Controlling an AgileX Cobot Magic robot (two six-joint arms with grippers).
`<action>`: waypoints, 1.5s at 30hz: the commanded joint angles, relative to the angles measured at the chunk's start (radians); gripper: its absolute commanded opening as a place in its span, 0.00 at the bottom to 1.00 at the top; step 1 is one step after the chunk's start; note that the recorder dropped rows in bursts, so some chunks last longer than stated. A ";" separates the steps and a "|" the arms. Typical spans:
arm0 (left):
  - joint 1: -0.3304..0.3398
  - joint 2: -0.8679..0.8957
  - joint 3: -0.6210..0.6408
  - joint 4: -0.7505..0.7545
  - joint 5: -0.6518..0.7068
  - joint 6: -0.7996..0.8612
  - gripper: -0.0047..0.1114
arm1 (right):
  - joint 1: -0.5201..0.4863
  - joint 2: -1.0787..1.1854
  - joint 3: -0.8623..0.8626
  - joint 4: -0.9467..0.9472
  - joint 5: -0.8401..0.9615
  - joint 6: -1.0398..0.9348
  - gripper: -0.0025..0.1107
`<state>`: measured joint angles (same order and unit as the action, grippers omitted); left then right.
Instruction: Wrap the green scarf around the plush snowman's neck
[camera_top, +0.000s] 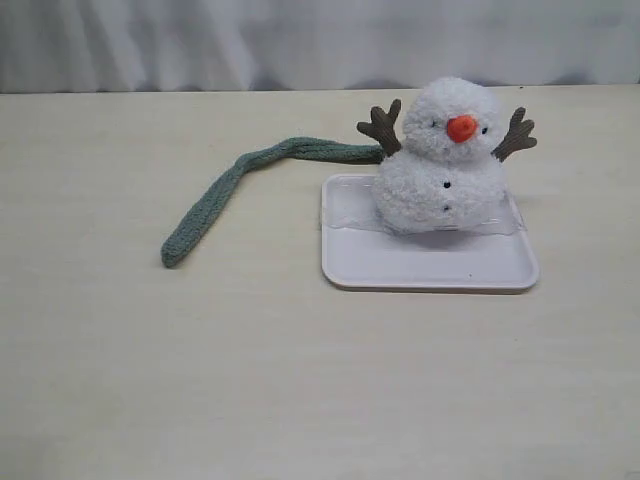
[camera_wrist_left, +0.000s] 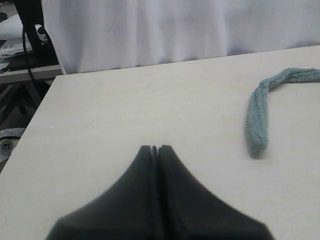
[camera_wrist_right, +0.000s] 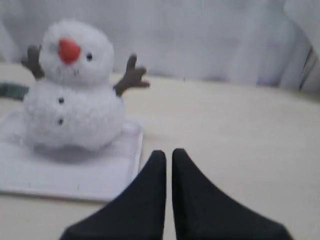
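Observation:
The plush snowman (camera_top: 445, 160) stands upright on a white tray (camera_top: 430, 265), white and fluffy with an orange nose and brown twig arms; its neck (camera_top: 440, 157) is bare. The green scarf (camera_top: 235, 190) lies flat on the table, running from behind the snowman's left side out toward the front left. Neither gripper shows in the exterior view. My left gripper (camera_wrist_left: 155, 148) is shut and empty over bare table, the scarf's rounded end (camera_wrist_left: 257, 120) off to one side. My right gripper (camera_wrist_right: 169, 152) is shut and empty, beside the tray's corner, with the snowman (camera_wrist_right: 72, 90) ahead.
A white curtain (camera_top: 320, 40) hangs behind the table's back edge. The pale wooden table top (camera_top: 300, 380) stretches wide in front of the tray. In the left wrist view the table's corner (camera_wrist_left: 60, 77) ends near a stand with cables.

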<state>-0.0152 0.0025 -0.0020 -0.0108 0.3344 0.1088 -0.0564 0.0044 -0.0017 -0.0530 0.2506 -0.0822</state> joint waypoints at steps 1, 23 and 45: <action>-0.009 -0.002 0.002 0.002 -0.010 -0.009 0.04 | 0.002 -0.004 0.002 -0.012 -0.316 -0.008 0.06; -0.009 -0.002 0.002 0.002 -0.011 -0.009 0.04 | 0.002 0.479 -0.762 -0.657 -0.115 0.937 0.62; -0.009 -0.002 0.002 0.002 -0.011 -0.009 0.04 | 0.734 1.758 -1.520 -0.073 0.480 -0.107 0.62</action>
<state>-0.0152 0.0025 -0.0020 -0.0108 0.3344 0.1088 0.6694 1.6449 -1.4109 -0.0538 0.6958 -0.2003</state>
